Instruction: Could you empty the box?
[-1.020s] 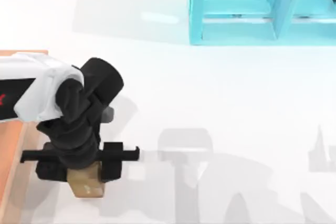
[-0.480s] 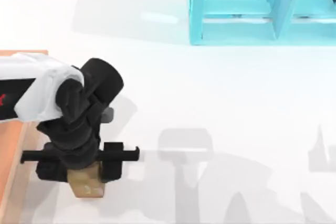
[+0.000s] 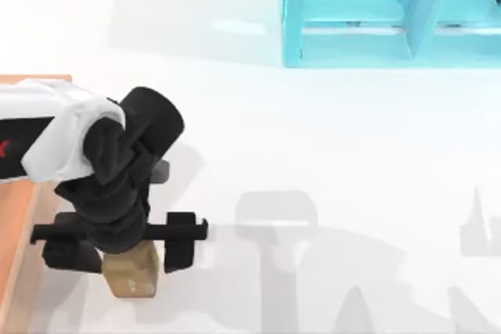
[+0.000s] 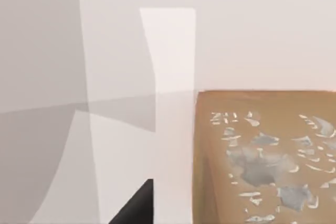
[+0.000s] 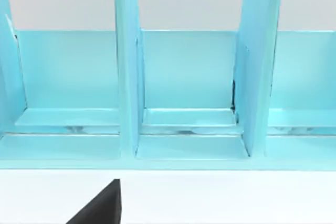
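Left end effector (image 3: 124, 252), worktop (image 3: 329, 154) at about 8 o'clock in the top view, directly above the tan cube block (image 3: 131, 275).

Change vs 0.5 s ago: the 2 black fingers have moved apart. They sat tight against the block's 2 sides; now each stands clear of it, with a visible gap. Fingers now spread, pinching nothing. Block position essentially unchanged. It rests on the white worktop just beside the box (image 3: 17, 217), outside its light rim.

Left wrist view: the block's (image 4: 265, 156) top face with grey-white markings, white worktop beyond it.

Box: at the 9 o'clock edge of the top view, largely cut off by the frame and covered by the left arm. Cannot tell whether anything remains inside.

Reading: this looks like a release, so 1 item is out of the box and set down. Likely next: lift clear.

Right arm: parked, its wrist camera facing the cyan shelf unit (image 5: 184, 93); finger state cannot be told.
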You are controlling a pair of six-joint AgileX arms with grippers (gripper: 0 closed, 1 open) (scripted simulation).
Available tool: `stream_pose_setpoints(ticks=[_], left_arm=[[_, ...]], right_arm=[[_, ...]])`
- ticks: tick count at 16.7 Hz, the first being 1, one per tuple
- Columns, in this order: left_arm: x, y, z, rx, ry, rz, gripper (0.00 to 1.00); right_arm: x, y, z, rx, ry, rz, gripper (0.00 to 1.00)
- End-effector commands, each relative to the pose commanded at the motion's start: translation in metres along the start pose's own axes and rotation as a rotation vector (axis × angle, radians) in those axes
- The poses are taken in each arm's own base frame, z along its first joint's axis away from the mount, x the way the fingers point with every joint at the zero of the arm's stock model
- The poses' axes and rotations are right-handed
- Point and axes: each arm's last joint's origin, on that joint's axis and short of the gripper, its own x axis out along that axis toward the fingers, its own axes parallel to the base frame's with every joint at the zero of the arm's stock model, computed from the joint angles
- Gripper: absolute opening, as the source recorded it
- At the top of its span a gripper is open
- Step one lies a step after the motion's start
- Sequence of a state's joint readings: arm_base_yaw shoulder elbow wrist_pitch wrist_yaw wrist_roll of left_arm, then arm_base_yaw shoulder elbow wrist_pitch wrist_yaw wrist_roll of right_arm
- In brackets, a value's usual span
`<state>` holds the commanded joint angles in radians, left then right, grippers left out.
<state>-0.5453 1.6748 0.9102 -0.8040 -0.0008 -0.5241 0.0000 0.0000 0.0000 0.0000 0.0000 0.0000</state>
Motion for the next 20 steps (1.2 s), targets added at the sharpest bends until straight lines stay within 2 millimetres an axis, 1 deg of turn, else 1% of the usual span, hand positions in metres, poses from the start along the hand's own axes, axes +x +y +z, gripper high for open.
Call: stream_pose_setpoints(ticks=[9,11,16,18,19,20], left_arm=[[-0.001,0.000,0.000,0.000,-0.002,-0.001,1.00],[-0.013,-0.002,0.003,0.000,-0.012,-0.007,1.00],[-0.053,-0.001,0.001,0.001,0.024,0.014,1.00],[-0.072,-0.001,0.001,0.001,0.012,0.007,1.00],[-0.078,0.000,0.000,0.000,0.003,0.002,1.00],[-0.080,0.000,0.000,0.000,-0.001,0.000,1.00]], right_arm=[[0.000,0.000,0.000,0.000,0.000,0.000,1.00],[0.000,0.000,0.000,0.000,0.000,0.000,1.00],[0.000,0.000,0.000,0.000,0.000,0.000,1.00],[0.000,0.000,0.000,0.000,0.000,0.000,1.00],[0.000,0.000,0.000,0.000,0.000,0.000,1.00],[0.000,0.000,0.000,0.000,0.000,0.000,1.00]])
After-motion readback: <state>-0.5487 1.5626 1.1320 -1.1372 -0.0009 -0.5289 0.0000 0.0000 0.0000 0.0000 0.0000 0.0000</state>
